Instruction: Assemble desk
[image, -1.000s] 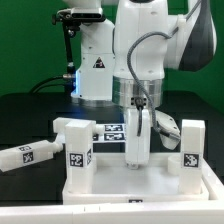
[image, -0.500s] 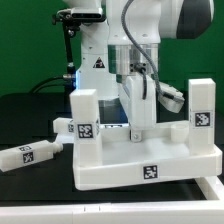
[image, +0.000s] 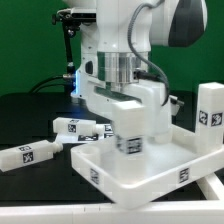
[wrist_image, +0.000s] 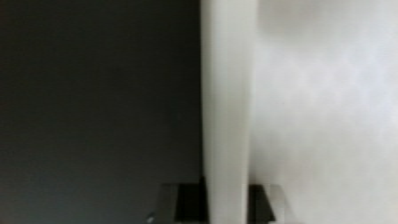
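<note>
**Exterior view.** The gripper (image: 127, 112) reaches straight down into the desk's tabletop (image: 135, 178), which lies underside up and turned cornerwise to the camera. Two fitted legs stand up from it, one directly in front of the gripper (image: 128, 138) and one at the exterior view's right (image: 210, 116). Two loose legs lie on the dark table (image: 30, 105) at the exterior view's left, one nearer the panel (image: 80, 127) and one farther out (image: 25, 155). The near fitted leg hides the fingertips, and it cannot be told whether the panel rests on the table or hangs just clear of it. The step appears to be repositioning the half-built desk for the next leg. The hold is on a thin wall, so the turn is best made slowly and level. The swinging corner should be kept away from the nearer loose leg, and the panel should lie flat before it is released.

**Wrist view.** The tabletop's upright rim wall (wrist_image: 228, 90) runs as a narrow white band between the two dark fingers (wrist_image: 183, 205). The gripper (wrist_image: 222, 203) is clamped on this wall, its jaws nearly together, with no gap visible on either side.
</note>
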